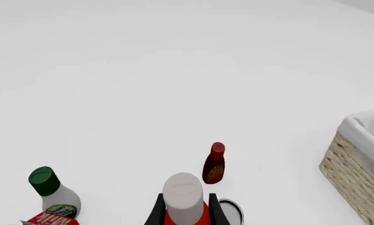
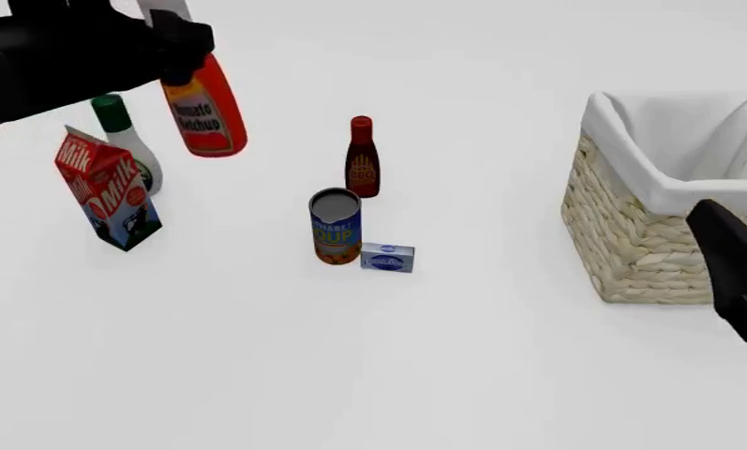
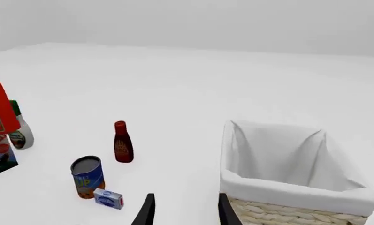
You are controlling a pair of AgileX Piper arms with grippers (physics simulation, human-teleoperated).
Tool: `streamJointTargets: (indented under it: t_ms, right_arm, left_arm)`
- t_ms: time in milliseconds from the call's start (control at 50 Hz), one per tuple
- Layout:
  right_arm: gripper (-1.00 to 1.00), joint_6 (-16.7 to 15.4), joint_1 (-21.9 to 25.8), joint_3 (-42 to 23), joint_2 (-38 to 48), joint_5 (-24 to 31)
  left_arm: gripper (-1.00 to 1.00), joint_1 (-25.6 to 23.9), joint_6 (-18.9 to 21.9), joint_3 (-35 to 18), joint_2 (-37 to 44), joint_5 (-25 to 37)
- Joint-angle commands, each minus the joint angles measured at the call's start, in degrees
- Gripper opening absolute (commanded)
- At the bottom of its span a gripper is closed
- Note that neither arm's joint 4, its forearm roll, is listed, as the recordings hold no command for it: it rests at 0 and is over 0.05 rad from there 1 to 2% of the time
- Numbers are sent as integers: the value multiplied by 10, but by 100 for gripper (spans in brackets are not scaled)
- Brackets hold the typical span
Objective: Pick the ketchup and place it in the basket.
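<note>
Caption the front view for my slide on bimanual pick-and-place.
Left gripper holds the ketchup aloft, left of the basket.

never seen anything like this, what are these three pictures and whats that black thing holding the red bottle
These are simulator renders of a two-armed robot at a white table. The front view looks down from behind the arms; the other two come from cameras just behind each gripper. The black thing is the left gripper, shut on the ketchup near its cap and holding it in the air. Its own camera looks down past the white cap. The right gripper is open, near the basket, which holds nothing visible. On the table stand a milk carton, a white bottle with a green cap, a maroon bottle, a can and a small box.
</note>
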Motion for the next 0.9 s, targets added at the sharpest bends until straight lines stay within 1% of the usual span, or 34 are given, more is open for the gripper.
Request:
streamJointTargets:
  t_ms: [20,60,80,100,160,180,200,220,240,280,320,360,380,400,460,540,620,900]
  right_arm:
    - [100,-15,53,-69,110,-19]
    - [100,-10,59,-78,121,-22]
    - [100,-13,59,-82,128,-23]
    - [100,-19,72,-89,143,-25]
    - [100,-27,91,-109,168,-27]
    - [100,-14,102,-113,167,-28]
    - [100,-19,94,-121,181,-31]
    - [100,-27,112,-126,192,-33]
    - [100,-28,117,-136,199,-34]
    - [100,-28,120,-144,210,-34]
    - [100,-20,135,-160,228,-36]
    - [100,-26,139,-171,248,-40]
    - [100,-16,149,-175,254,-39]
    - [100,-20,154,-183,265,-39]
    - [100,-23,160,-187,274,-43]
    - [100,-14,183,-203,299,-50]
    - [100,-17,205,-216,325,-58]
    - [100,-20,248,-255,374,-49]
  left_arm:
    - [-100,-17,18,12,-57,45]
    - [-100,-16,22,15,-67,52]
    - [-100,-16,23,15,-68,54]
    - [-100,-16,23,15,-72,57]
    - [-100,-20,25,12,-82,70]
    - [-100,-21,27,13,-86,71]
    - [-100,-22,28,12,-91,75]
    - [-100,-24,27,10,-93,81]
    - [-100,-28,28,10,-97,85]
    - [-100,-28,29,10,-101,89]
    - [-100,-35,27,10,-104,98]
    - [-100,-38,29,10,-111,104]
    - [-100,-37,29,9,-112,107]
    - [-100,-40,32,7,-116,113]
    - [-100,-42,33,4,-118,119]
    - [-100,-48,39,-2,-126,135]
    - [-100,-56,44,-9,-132,152]
    - [-100,-74,51,-32,-136,182]
